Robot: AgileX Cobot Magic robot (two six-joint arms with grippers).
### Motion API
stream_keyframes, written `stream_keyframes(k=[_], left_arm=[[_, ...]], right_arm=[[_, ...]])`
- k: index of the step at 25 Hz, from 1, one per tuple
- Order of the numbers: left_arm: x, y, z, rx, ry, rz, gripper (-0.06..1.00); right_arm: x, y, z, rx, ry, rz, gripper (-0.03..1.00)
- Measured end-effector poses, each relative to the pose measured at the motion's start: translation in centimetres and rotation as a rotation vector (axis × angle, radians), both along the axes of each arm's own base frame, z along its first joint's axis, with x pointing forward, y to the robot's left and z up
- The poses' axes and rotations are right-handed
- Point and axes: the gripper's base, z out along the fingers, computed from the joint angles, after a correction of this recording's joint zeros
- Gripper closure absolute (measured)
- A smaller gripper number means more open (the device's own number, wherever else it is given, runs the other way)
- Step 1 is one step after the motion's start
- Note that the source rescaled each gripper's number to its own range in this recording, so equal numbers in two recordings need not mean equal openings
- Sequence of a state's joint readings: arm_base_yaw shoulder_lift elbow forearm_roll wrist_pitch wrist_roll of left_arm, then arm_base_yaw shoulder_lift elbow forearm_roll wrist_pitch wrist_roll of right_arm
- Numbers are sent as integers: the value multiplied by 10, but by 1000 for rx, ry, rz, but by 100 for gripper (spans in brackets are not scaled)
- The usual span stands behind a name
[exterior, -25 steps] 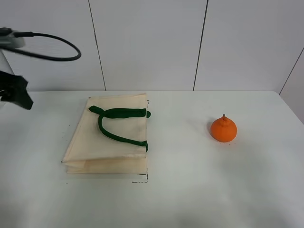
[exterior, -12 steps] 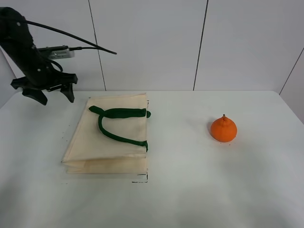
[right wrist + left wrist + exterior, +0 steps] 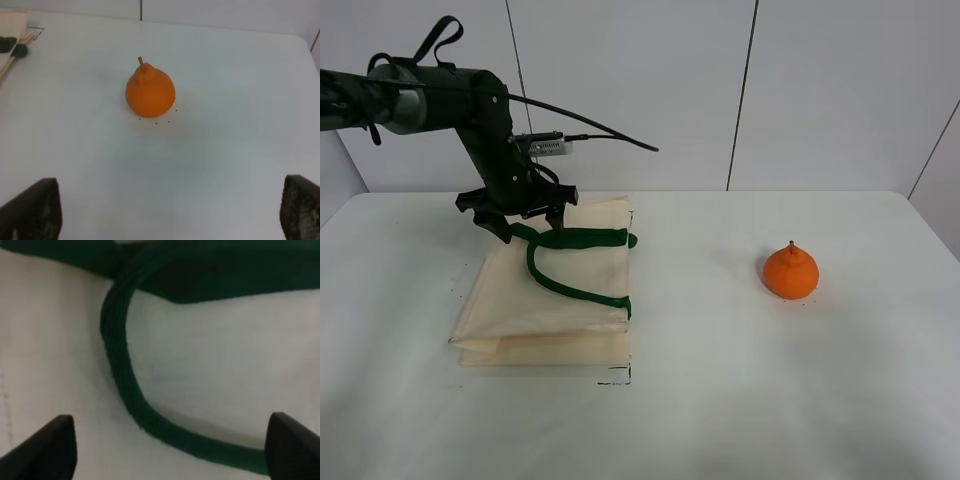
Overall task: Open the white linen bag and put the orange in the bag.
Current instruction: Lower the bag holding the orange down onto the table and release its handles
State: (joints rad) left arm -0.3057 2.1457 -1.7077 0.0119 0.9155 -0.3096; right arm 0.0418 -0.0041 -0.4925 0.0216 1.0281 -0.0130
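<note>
Nearest, the bare worktop (image 3: pixel 720 420) is seen. On it, left of centre, the bag (image 3: pixel 555 310) is laid flat, with layers showing at its folded near edge. The green strap (image 3: pixel 565 288) is looped across the upper panel, and both its ends are fixed at the edge facing the orange (image 3: pixel 791 272). The orange is set upright on the worktop, well apart to the right. The right jaws are shown only in the right wrist view: spread wide and empty, with the orange ahead of them and untouched. Farthest back, the left jaws are held spread over the far bend of the strap, and nothing is pinched between them. The cloth is not touched.

The step in hand is judged to be the taking of the strap so that the bag's mouth can be lifted open. It would be done best with the jaws lowered astride the strap alone, so that no panel cloth is gathered in. The strap should then be raised gently, so that only the upper layer is lifted and the mouth is opened toward the orange.
</note>
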Motion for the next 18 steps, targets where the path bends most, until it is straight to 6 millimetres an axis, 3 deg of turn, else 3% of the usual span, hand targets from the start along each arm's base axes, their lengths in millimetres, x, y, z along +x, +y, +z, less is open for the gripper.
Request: stream_keyframes(k=[9,18], left_arm=[[9,-2,-57,30,71,2,-4],[13,-2,-70,36,47,5,-1]], right_arm=[[0,0,0,1,0,1,-3],[0,0,0,2,0,1,-3]])
